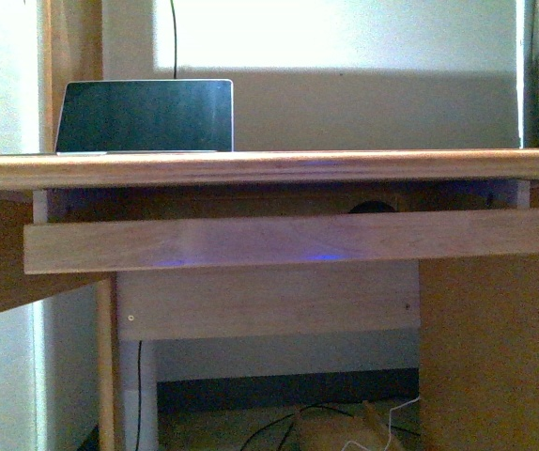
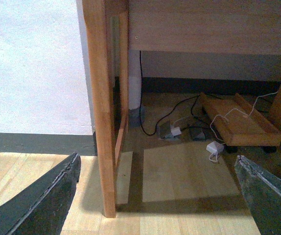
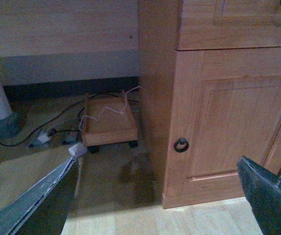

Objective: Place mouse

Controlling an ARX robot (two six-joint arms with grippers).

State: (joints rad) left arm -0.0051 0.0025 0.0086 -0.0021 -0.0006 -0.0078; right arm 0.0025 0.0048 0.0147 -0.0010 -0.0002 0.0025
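Observation:
In the front view only the low dark domed top of the mouse (image 1: 371,207) peeks over the front board of the pulled-out keyboard tray (image 1: 279,240), under the desk top (image 1: 269,167). Neither arm shows in that view. My left gripper (image 2: 157,196) is open and empty, low above the floor beside the desk leg (image 2: 104,112). My right gripper (image 3: 157,196) is open and empty, low in front of the cabinet door (image 3: 228,112). The mouse is out of view in both wrist views.
A laptop (image 1: 145,115) stands open on the desk at the left. Under the desk are a wheeled wooden trolley (image 2: 241,125), black and white cables (image 2: 179,120) and a small white adapter (image 2: 214,147). The cabinet has a ring handle (image 3: 181,145).

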